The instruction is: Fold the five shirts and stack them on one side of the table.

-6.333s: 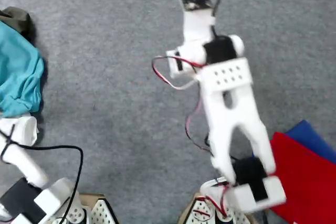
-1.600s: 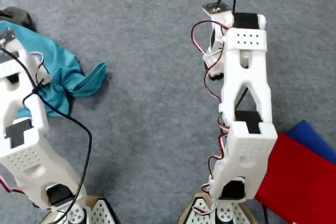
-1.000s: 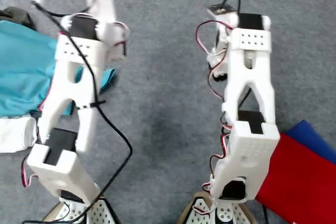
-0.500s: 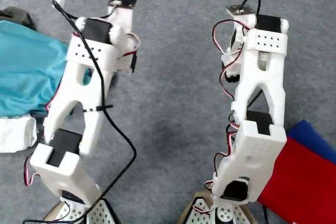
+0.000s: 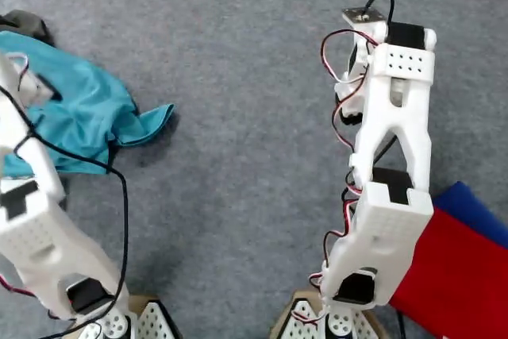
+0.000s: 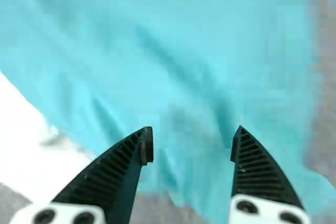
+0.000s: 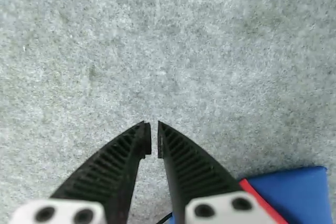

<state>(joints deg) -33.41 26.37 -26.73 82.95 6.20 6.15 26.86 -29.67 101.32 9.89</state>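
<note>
Plainly, your left jaws were the nearer pair: they hung wide open, holding nothing, directly over the teal shirt (image 5: 79,121), with cloth showing between both tips in the left wrist view. That shirt lay crumpled at the table's (image 5: 238,77) left edge, one flap trailing toward the middle, so I judge any spreading had to run that way. Your right jaws stood well apart from it, all but closed on nothing above bare table. The red shirt (image 5: 464,283) lay on the blue shirt (image 5: 468,196) beside the right arm's (image 5: 389,156) base.
</note>
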